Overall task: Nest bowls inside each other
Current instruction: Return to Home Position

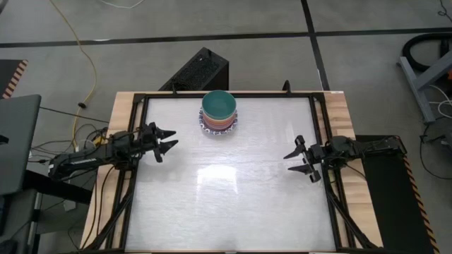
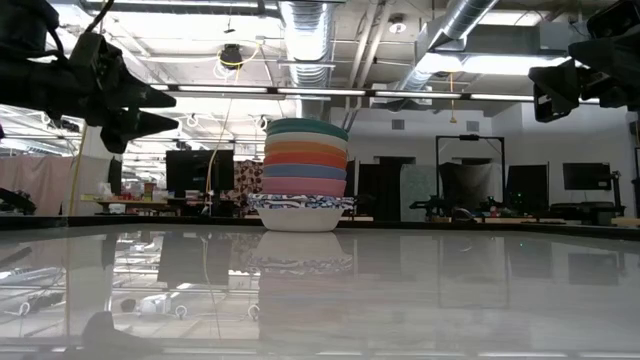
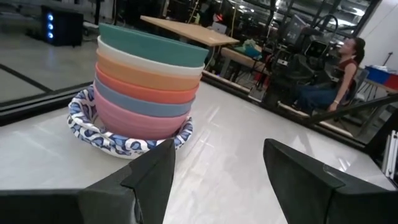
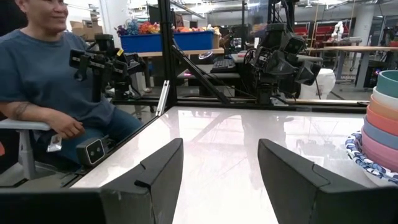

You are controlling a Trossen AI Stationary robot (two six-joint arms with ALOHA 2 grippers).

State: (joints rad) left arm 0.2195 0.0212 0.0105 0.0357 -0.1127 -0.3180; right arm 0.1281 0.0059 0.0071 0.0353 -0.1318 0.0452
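The bowls (image 1: 219,111) stand in one nested stack at the table's far middle. A white bowl with a blue patterned rim (image 3: 127,140) rests on the table at the bottom. Pink, blue, red, orange and cream bowls sit in it, with a dark green bowl (image 2: 306,128) on top. My left gripper (image 1: 169,140) hovers open at the left edge, level, pointing toward the table's middle, apart from the stack. My right gripper (image 1: 295,160) hovers open at the right edge, also level. Neither has anything between its fingers.
The white tabletop (image 1: 226,204) has a black frame around it, with wooden strips on both sides. A black box (image 1: 198,70) stands behind the far edge. People sit beyond the table: one (image 4: 43,74) in the right wrist view, another (image 3: 339,74) in the left wrist view.
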